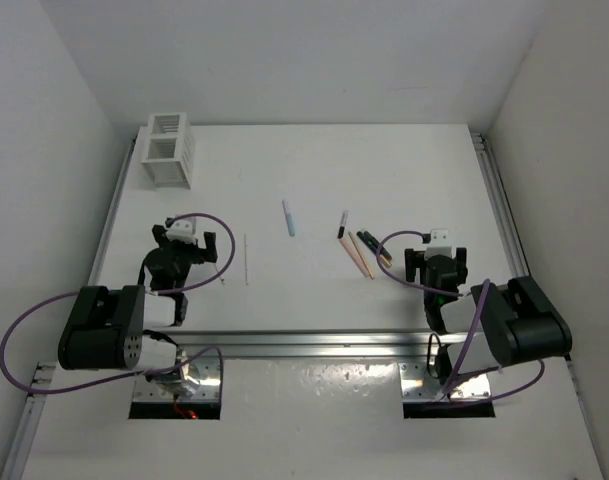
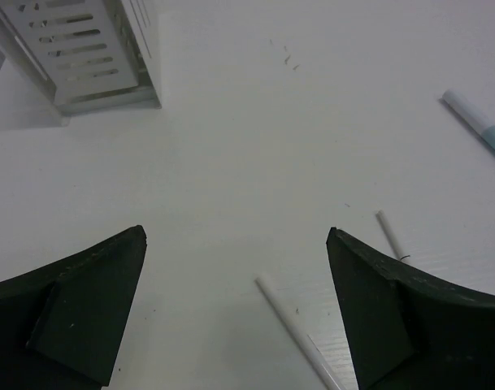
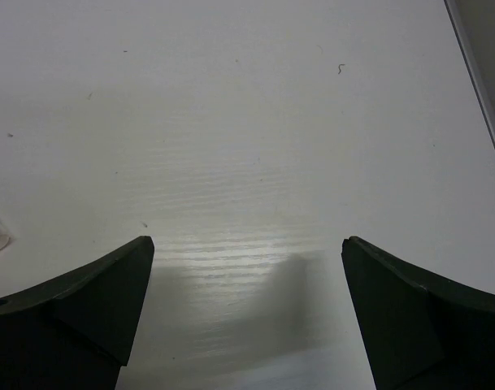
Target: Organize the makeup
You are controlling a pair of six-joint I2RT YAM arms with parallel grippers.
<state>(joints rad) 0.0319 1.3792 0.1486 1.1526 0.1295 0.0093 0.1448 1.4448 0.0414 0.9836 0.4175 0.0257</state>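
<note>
the left fingers are spread wide and nothing is held between them. they are positioned low over the left half of the counter. the right fingers are likewise spread wide and empty, and are positioned low over the right half of the counter.

the makeup is laid loose on the counter, between the two arms. a thin pale grey stick is laid just right of the left fingers, running front to back. a light blue stick is laid near the middle of the counter, apart from the others. further right a loose group is found: a black stick, a peach-pink stick just beside it, and more dark sticks just left of the right fingers. the exact count in this group, and whether its members touch, cannot be told.

a white slatted box is stood upright at the far left corner of the counter, well apart from every stick.

in the left wrist view the box is seen at the upper left, a thin white stick near the right-hand finger, and the light blue stick at the right edge. in the right wrist view bare counter is seen between the fingers; a blurred pinkish shape at the left edge cannot be identified.
</note>
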